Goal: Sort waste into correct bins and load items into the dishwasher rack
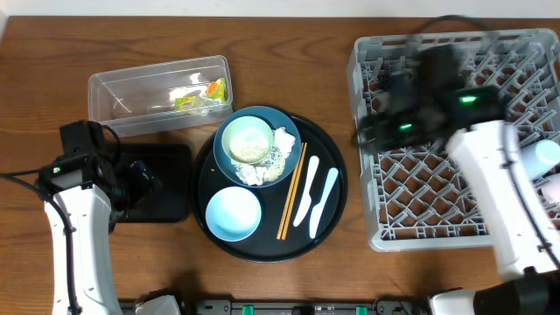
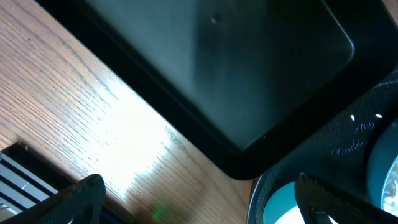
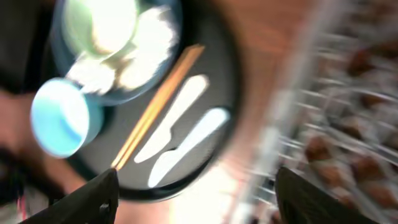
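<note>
Left pincer (image 2: pixel 202 200) wide apart, empty, over shallow black tray (image 1: pixel 171 175) on tabletop (image 1: pixel 289 52)

Right pincer (image 3: pixel 196 196) apart, empty, blurred, by dishwasher rack (image 1: pixel 411 188) left edge

Yellow-green wrapper (image 1: pixel 210 90) in clear tub (image 1: pixel 118 96)

Tissue scraps (image 1: pixel 284 140), pale green bowl (image 1: pixel 246 140) on dark blue plate (image 1: pixel 284 121)

Chopsticks (image 1: pixel 291 192), white utensils (image 1: pixel 315 197) on round tray (image 1: pixel 271 249)

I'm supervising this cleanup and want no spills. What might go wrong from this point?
Tissue scraps lie right beside the pale green bowl on the dark blue plate; lifting the bowl may drag them or spill its rice. The orange chopsticks lie close beside the white utensils, so the open right gripper might nudge both.
</note>
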